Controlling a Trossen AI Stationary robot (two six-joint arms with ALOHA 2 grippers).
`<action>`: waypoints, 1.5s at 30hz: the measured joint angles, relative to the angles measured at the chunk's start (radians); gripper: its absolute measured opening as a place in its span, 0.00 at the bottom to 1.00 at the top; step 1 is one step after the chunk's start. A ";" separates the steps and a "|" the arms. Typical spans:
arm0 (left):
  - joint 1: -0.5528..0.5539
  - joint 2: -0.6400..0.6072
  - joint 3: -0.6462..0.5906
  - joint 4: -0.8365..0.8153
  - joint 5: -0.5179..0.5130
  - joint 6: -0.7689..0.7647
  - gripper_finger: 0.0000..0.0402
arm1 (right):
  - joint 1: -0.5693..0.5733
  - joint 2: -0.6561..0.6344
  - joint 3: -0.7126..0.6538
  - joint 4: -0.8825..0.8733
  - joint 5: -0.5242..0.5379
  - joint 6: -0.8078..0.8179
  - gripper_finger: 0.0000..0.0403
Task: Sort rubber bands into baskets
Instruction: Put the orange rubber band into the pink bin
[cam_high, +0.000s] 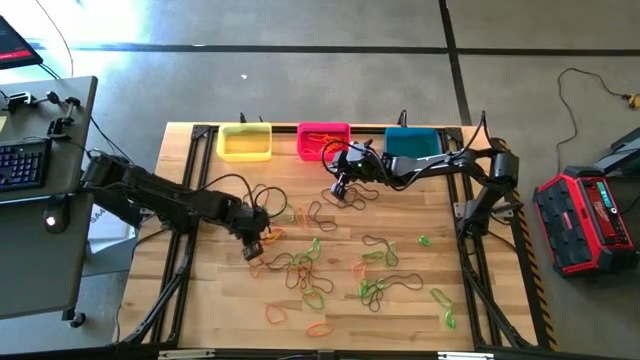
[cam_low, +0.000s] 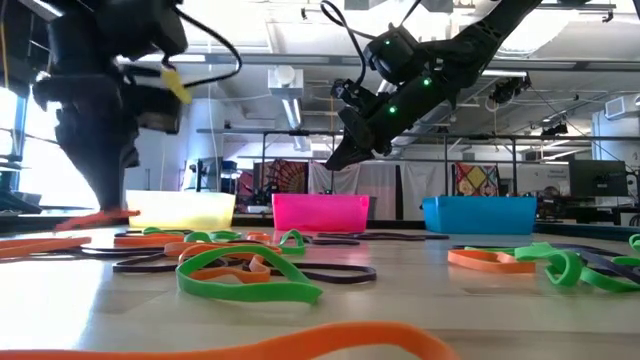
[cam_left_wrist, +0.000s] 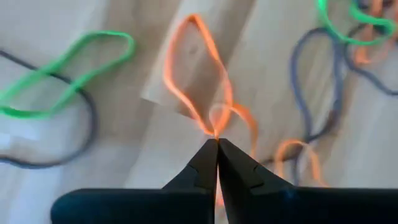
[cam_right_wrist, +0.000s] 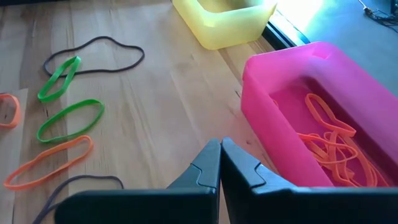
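Green, orange and dark rubber bands (cam_high: 310, 270) lie scattered over the wooden table. Along the far edge stand the yellow basket (cam_high: 245, 142), the pink basket (cam_high: 323, 140) and the teal basket (cam_high: 412, 142). Orange bands (cam_right_wrist: 333, 146) lie in the pink one. My left gripper (cam_high: 255, 245) is at the left of the scatter, pointing steeply down and shut on an orange band (cam_left_wrist: 193, 68). My right gripper (cam_high: 338, 185) hangs above the table just in front of the pink basket, shut with nothing in it (cam_right_wrist: 219, 144). My left gripper pinches the orange band between its two fingertips at a kink where the strand bunches (cam_left_wrist: 215, 127). The fingers come from above, slanting steeply down. The rest of the loop spreads out beyond the tips, low over the wood (cam_low: 95, 217); whether it is clear of the table I cannot tell.
A green band (cam_left_wrist: 68, 68) and dark bands (cam_left_wrist: 311, 81) lie close around the held one. Black cables (cam_high: 265, 195) loop over the table by the left arm. A desk with a keyboard (cam_high: 25, 165) stands left of the table, and a red case (cam_high: 585, 220) sits on the floor at the right.
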 joint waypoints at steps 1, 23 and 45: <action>0.016 -0.001 0.010 0.006 -0.012 0.020 0.00 | 0.000 0.000 0.000 0.000 0.000 0.000 0.00; 0.514 0.033 0.131 0.387 -0.001 0.517 0.00 | 0.000 0.000 0.000 0.000 0.000 0.015 0.00; 0.845 0.603 0.662 0.497 0.352 0.809 0.00 | 0.015 0.000 0.000 -0.004 0.007 0.052 0.00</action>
